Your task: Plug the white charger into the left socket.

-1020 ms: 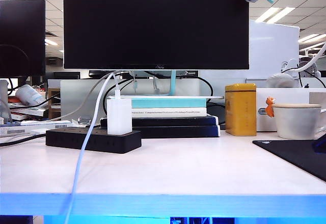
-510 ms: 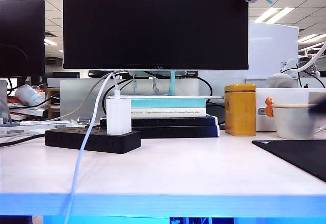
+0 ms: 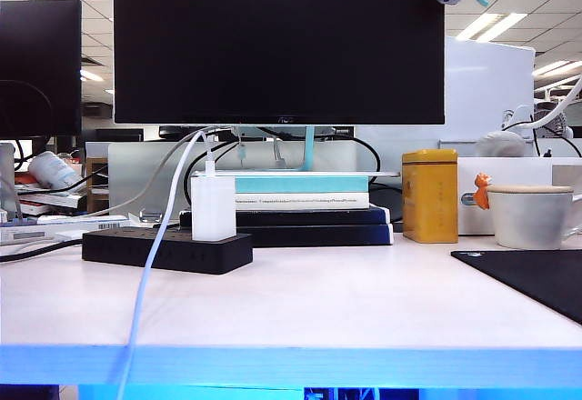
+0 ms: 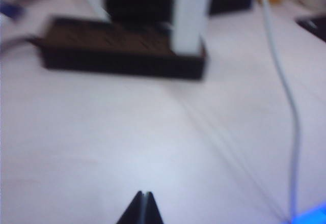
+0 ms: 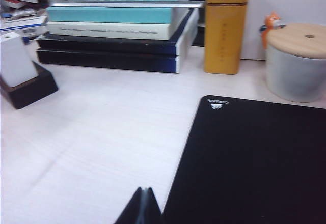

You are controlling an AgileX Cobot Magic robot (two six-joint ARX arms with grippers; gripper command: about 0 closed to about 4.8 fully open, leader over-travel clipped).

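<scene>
— charger (image 3: 214,207) stands upright in the power strip (image 3: 166,249), ahead of the left claw (image 4: 144,199); light, rigid, smooth. grab its flat sides.
— both claws empty, pressed together; right claw (image 5: 144,195) far off, low over the counter (image 3: 346,305).

Looks like an open-plan office: ceiling panel lights (image 3: 496,25), a large dark monitor (image 3: 277,44) over stacked books (image 3: 291,202), a second screen (image 3: 39,65), a mouse pad (image 5: 254,158), possibly more desks behind.
</scene>
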